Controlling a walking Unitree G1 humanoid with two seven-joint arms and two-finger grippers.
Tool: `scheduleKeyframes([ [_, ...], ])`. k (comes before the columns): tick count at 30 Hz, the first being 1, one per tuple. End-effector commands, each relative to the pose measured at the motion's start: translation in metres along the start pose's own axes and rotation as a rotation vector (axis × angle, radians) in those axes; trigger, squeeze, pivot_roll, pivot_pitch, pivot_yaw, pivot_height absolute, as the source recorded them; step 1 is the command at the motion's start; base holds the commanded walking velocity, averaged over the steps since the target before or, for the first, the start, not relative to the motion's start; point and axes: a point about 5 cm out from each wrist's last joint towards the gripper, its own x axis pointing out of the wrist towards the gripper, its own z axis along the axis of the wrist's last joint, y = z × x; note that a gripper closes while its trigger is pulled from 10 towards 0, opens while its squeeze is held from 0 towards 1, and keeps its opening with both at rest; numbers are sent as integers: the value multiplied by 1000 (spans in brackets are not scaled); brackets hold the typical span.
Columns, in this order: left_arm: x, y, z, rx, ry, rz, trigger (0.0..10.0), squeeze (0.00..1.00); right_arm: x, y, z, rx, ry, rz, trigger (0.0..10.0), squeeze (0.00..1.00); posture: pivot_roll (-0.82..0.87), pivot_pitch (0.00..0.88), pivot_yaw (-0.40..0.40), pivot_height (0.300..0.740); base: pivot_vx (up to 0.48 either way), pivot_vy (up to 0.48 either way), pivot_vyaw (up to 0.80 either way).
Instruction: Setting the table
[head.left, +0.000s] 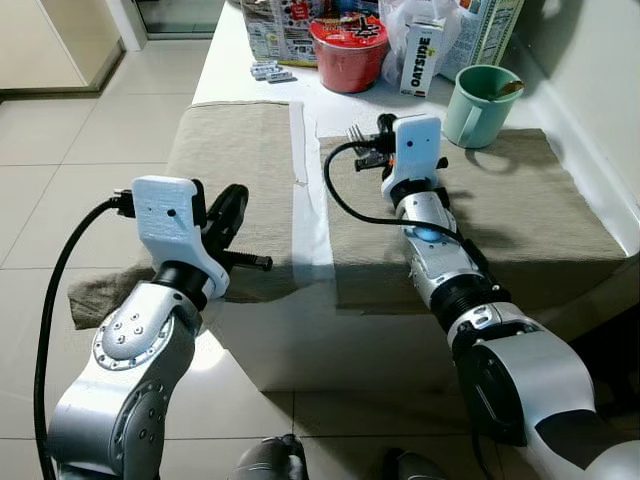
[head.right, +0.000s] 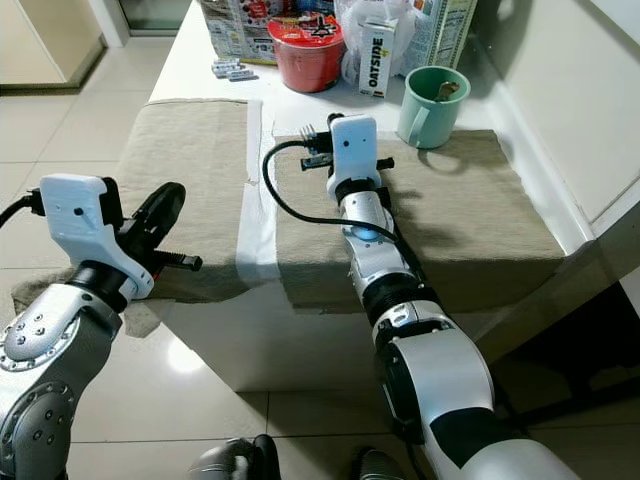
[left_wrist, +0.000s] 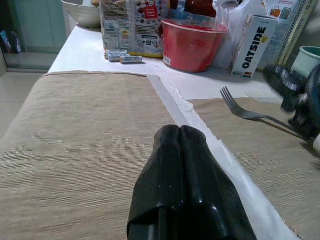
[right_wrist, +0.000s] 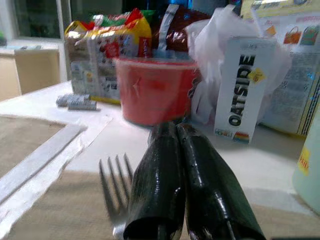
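A white table runs from the tiled floor side to a pale wall on the robot's right, with two tan placemats laid side by side on it. The left placemat hangs over the near edge; a bare strip of table separates it from the right placemat, which reaches almost to the wall.

The right gripper sits over the far left corner of the right placemat, its black fingers pressed together above a fork whose tines point toward the far clutter. The left gripper hovers low over the middle of the left placemat, fingers closed on nothing.

Beyond the mats stand a red bowl, an Oatside carton and a green mug near the wall. The left wrist view shows the fork lying on the mat; the right wrist view shows its tines beside the fingers.
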Motion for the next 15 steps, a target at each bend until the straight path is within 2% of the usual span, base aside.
scheduleKeyframes([
  [1,2,0,-1,1,4,-4,10000,0,10,2,22,19,-89,2,0,0,25,147,65,740,0,0,0],
  [4,3,0,-1,2,2,-5,10000,0,15,5,25,8,-73,34,0,0,25,145,63,740,0,0,0],
  [5,3,0,-1,1,0,-5,10000,0,15,6,23,8,-52,35,9490,0,24,144,61,740,0,0,0],
  [7,4,-1,0,0,-2,-5,10000,0,15,6,20,4,-24,44,9490,0,24,143,60,740,0,0,0],
  [8,4,-1,0,-1,-5,-3,10000,0,13,8,12,-19,30,72,10000,1000,23,140,58,740,0,0,0],
  [9,4,-1,0,-1,-5,-3,10000,0,13,8,12,-19,30,72,10000,1000,23,140,58,740,0,0,0],
  [12,4,-1,-1,-6,-9,5,10000,0,8,9,-2,-64,122,155,10000,1000,18,132,57,740,0,0,0],
  [15,5,-1,-2,-7,-11,8,10000,0,6,1,-8,-94,164,166,10000,1000,15,126,54,740,0,0,0],
])
